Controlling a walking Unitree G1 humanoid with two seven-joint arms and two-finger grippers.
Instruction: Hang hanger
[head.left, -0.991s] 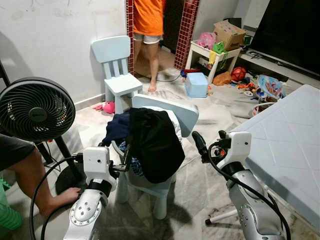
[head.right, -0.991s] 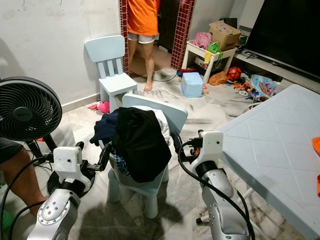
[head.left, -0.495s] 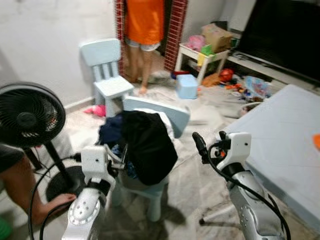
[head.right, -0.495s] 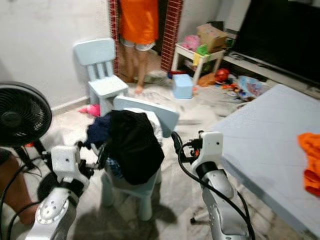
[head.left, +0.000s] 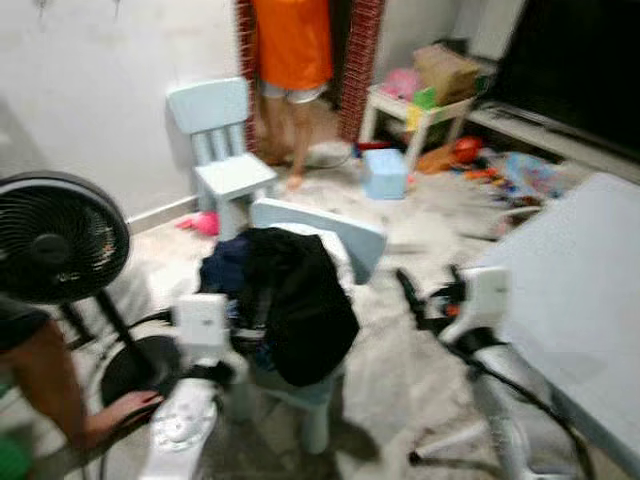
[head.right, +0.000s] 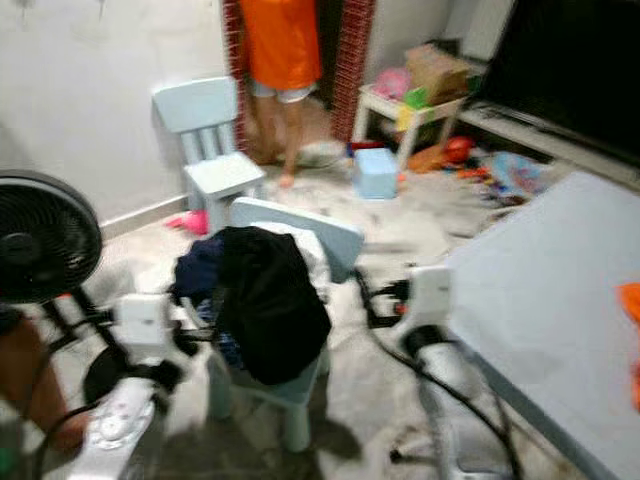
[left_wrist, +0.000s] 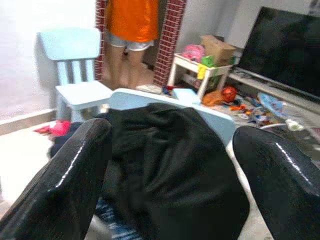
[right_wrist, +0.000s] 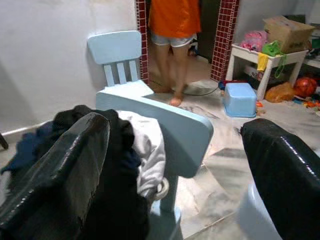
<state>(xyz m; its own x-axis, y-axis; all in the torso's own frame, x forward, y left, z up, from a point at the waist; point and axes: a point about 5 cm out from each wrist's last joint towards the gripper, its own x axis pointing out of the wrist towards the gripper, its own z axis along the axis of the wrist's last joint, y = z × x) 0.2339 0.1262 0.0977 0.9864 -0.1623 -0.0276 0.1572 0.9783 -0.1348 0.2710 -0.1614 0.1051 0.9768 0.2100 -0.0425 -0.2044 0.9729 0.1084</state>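
Observation:
A small light-blue chair (head.left: 335, 228) stands just ahead with clothes heaped on it. A black garment (head.left: 300, 305) drapes over the seat and front, with a dark blue one (head.left: 222, 265) and a white one (right_wrist: 147, 145) beside it. My left gripper (head.left: 245, 322) is open at the left edge of the pile, its fingers (left_wrist: 65, 175) spread around the black garment (left_wrist: 170, 165) without touching it. My right gripper (head.left: 430, 290) is open in the air to the right of the chair, higher than the seat; its fingers (right_wrist: 55, 170) frame the chair back (right_wrist: 165, 120).
A black standing fan (head.left: 55, 240) is at the left, with a person's foot (head.left: 120, 410) on the floor by its base. A second chair (head.left: 225, 140) and a person in an orange shirt (head.left: 292, 45) are behind. A white table (head.left: 590, 300) is on the right, toys beyond.
The whole picture has shifted and blurred, so the camera has moved. Both grippers keep much the same place beside the chair, still open.

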